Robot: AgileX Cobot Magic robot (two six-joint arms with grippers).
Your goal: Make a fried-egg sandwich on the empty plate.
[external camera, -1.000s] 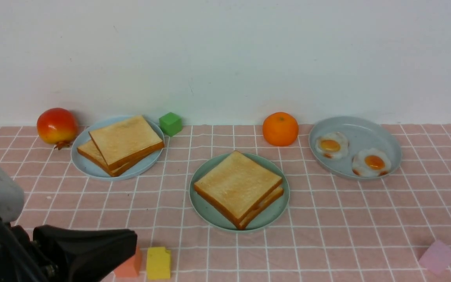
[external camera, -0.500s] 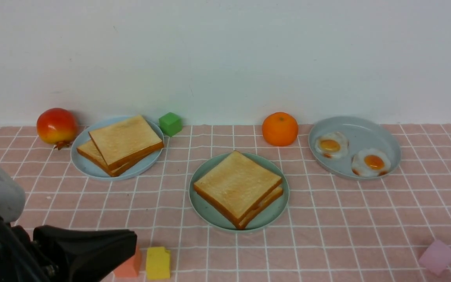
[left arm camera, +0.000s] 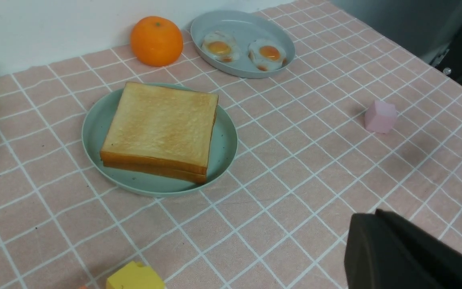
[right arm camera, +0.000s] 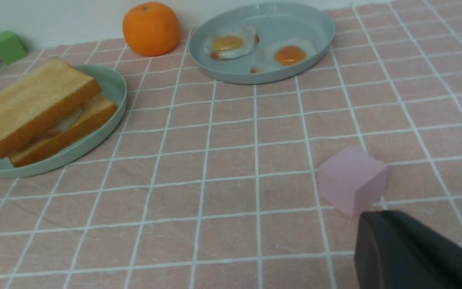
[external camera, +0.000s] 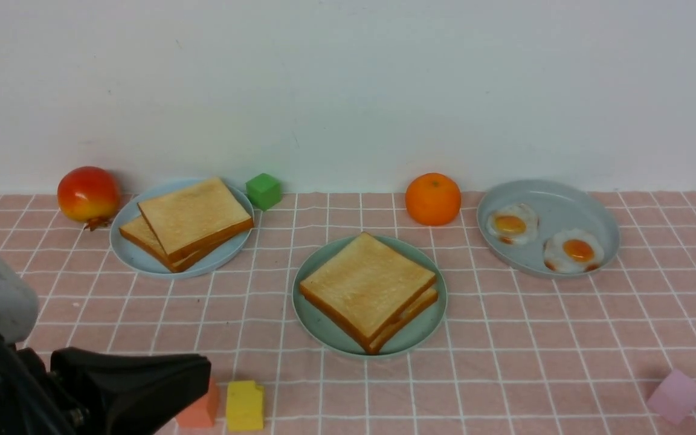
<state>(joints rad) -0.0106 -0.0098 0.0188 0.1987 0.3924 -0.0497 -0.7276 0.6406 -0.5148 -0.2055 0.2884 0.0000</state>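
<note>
The fried-egg sandwich lies on the mint-green plate in the middle of the table: two toast slices with a sliver of white egg between them, which the right wrist view shows best on the sandwich and its plate. The left wrist view shows the same sandwich on the plate. My left gripper is shut and empty, high above the table at the front left. My right gripper is shut, empty, and out of the front view.
A pale blue plate with stacked toast stands back left, beside a pomegranate and a green cube. An orange and a grey-blue dish with two fried eggs stand back right. Yellow, orange and pink blocks lie near the front.
</note>
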